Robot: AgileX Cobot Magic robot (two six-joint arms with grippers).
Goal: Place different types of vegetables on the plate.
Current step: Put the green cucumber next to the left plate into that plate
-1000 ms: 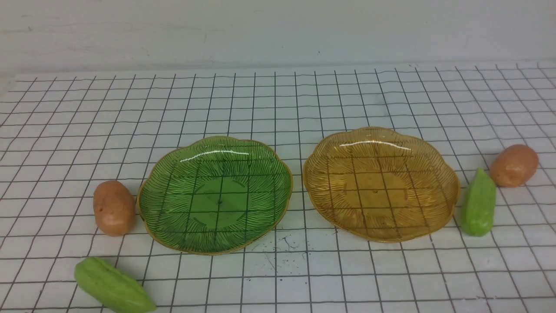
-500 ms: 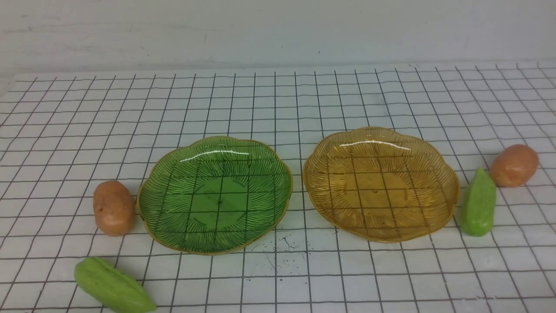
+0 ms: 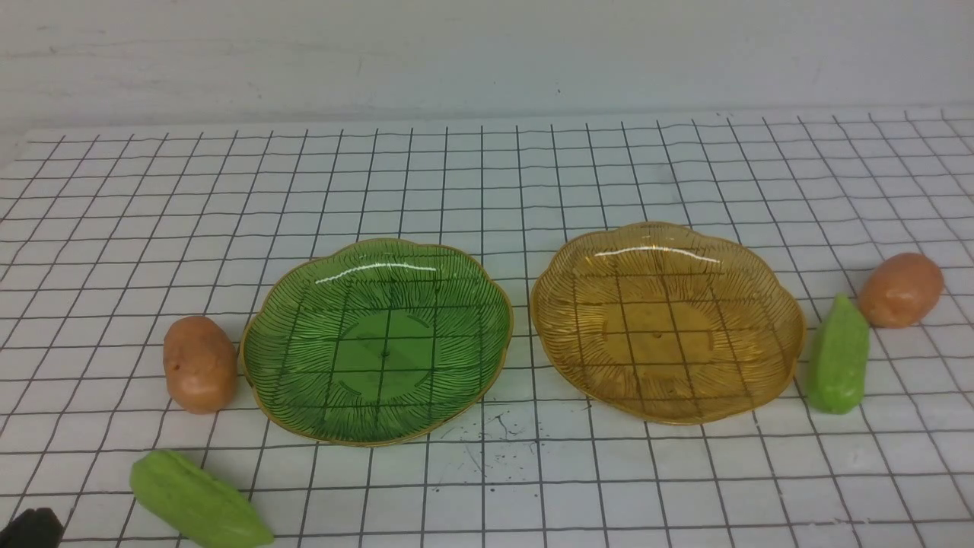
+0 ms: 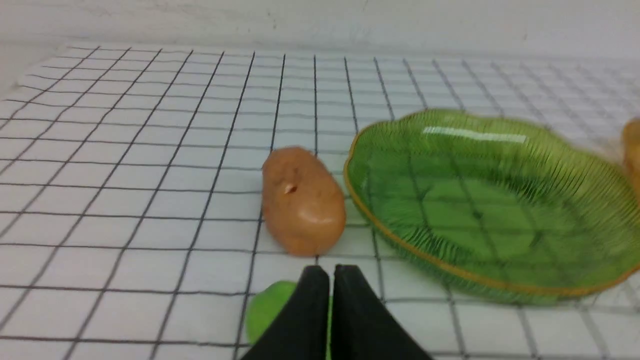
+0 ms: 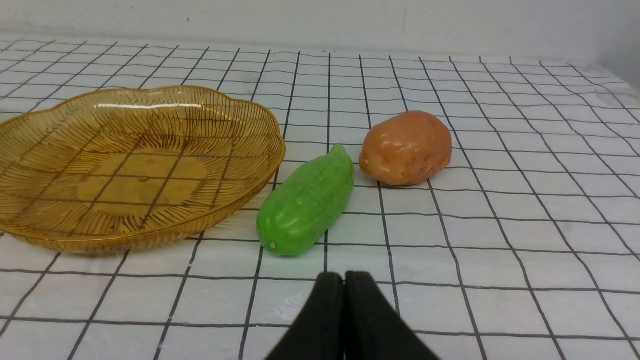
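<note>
- Both claws were pressed together and empty: the left gripper hung near the left cucumber, the right gripper short of the right cucumber.
- Each should have spread its jaws first, then pinched across the ridged middle.
- Farther off, the left potato lay just beside the green plate, and the right potato lay past the amber plate.

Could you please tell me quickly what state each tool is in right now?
Left tool: closed, holding nothing.
Right tool: closed, holding nothing.
</note>
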